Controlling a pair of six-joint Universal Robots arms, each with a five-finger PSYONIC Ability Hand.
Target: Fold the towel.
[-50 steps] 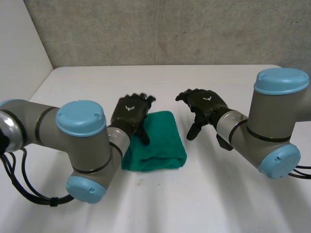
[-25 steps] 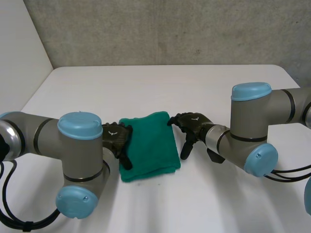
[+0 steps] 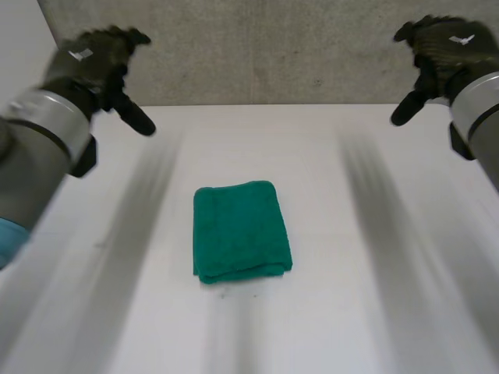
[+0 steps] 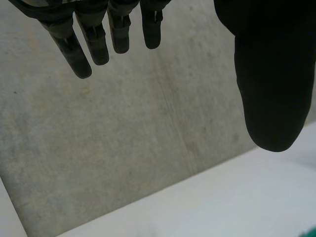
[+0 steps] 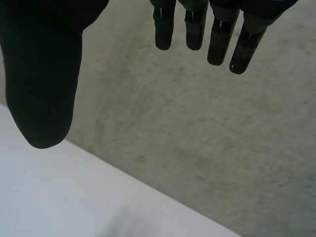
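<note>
On table [image 3: 312, 140], towel [image 3: 242, 231], well apart from fingers [image 4: 74, 54]

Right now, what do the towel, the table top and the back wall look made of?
The towel looks like green cloth, probably terry: matte, fuzzy nap, thick rounded fold edges. The table top is a smooth, hard white surface with a faint sheen; laminate or painted board, cannot tell which. The back wall is grey, mottled and matte, likely concrete or plaster.
</note>
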